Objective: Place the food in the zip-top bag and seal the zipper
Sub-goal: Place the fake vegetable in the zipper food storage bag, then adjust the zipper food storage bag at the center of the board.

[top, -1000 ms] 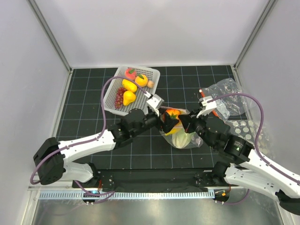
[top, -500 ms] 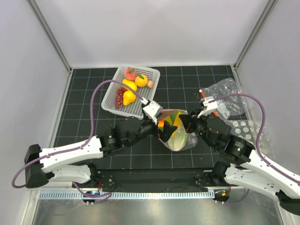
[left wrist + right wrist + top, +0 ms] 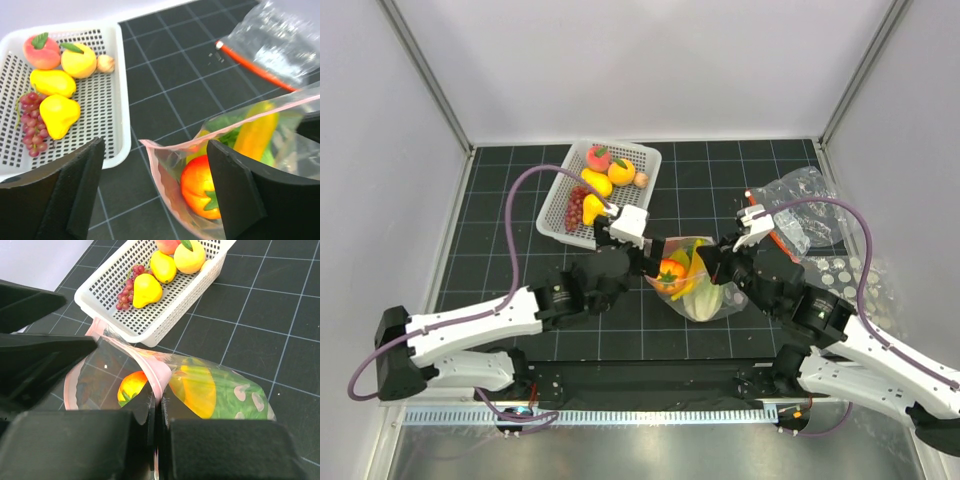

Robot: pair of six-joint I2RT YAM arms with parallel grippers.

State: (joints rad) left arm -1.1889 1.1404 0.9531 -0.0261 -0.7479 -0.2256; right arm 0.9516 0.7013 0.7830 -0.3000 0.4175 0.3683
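The zip-top bag (image 3: pixel 705 295) lies between my grippers, its mouth facing left. It holds an orange-red round fruit (image 3: pixel 670 273), a yellow banana (image 3: pixel 197 390) and green cabbage (image 3: pixel 240 400). My right gripper (image 3: pixel 717 265) is shut on the bag's pink zipper edge (image 3: pixel 150 367), pinching it at the fingertips (image 3: pixel 157 390). My left gripper (image 3: pixel 645 262) is open and empty, and its jaws straddle the bag's mouth edge (image 3: pixel 155 160) without touching it. The orange-red fruit (image 3: pixel 200 187) sits just inside the mouth.
A white basket (image 3: pixel 560 215) at the back left holds a peach (image 3: pixel 41 50), an orange fruit (image 3: pixel 78 60), two yellow pieces (image 3: pixel 57 115) and grapes (image 3: pixel 32 122). An undotted clear bag with an orange-red strip (image 3: pixel 790 210) lies at the right, with dotted plastic (image 3: pixel 835 268) beside it.
My left gripper has drawn back to the left from the bag's mouth and stands open. The orange-red fruit now shows inside the bag. My right gripper keeps its hold.
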